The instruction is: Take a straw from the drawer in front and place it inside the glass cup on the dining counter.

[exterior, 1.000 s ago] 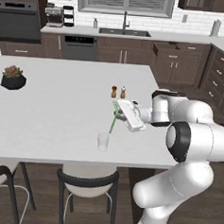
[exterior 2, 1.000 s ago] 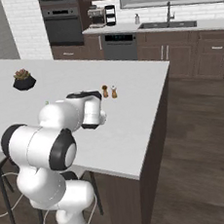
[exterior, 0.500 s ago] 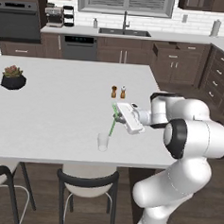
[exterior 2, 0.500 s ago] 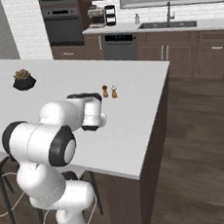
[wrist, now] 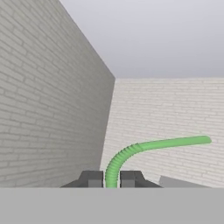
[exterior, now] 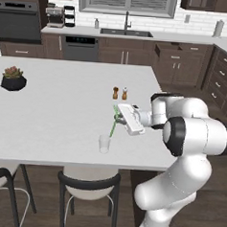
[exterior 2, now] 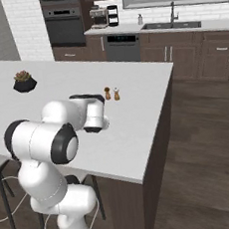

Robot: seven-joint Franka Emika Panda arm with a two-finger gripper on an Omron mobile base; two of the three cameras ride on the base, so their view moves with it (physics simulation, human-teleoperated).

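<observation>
Hand view: claw clamped on green bendy straw, corrugated bend rising between dark fingertips, straight end reaching right against white brick wall. Left base view: claw held above white dining surface, straw slanting down toward glass cup; lower tip at cup rim, entry into cup not determinable. Cup stands upright near front edge of surface. Brown and white shakers behind claw, apart. Potted succulent at far left of surface.
</observation>
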